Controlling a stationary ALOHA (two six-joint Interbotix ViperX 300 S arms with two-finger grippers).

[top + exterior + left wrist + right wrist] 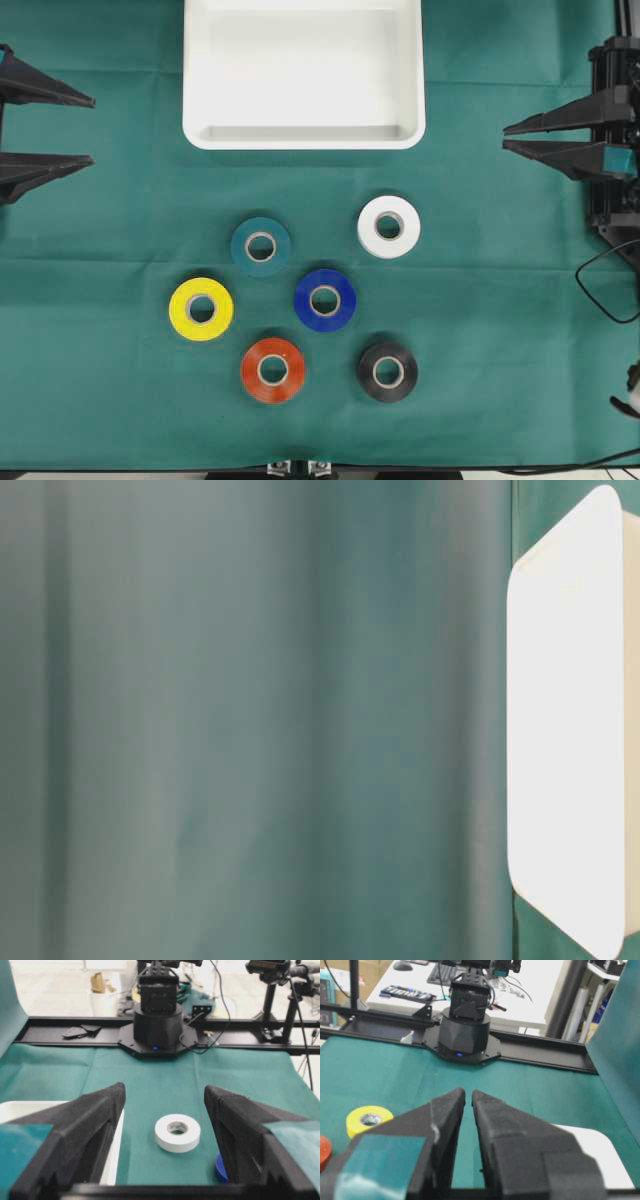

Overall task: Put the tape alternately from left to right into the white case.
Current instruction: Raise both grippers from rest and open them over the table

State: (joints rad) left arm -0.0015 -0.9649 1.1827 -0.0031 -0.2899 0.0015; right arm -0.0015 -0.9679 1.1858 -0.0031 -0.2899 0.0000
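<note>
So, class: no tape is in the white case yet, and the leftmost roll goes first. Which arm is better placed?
Left. The yellow roll lies furthest toward the left gripper, whose jaws are open; the right gripper is partly open, across the table.

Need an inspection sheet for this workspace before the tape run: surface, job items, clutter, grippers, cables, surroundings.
Surface: green cloth table cover, flat.
Job's things: large shallow white plastic tray at the top centre, nothing in it. Six tape rolls lie flat on the cloth below it, apart from one another: teal-green roll, white roll, yellow roll, blue roll, red-orange roll, black roll.
Clutter: nothing seen.
Grippers: left gripper open, empty; right gripper partly open, empty; both at the table sides.
Cables: black cable loop at the right edge.
Surroundings: lab benches and stands behind the table.
</note>
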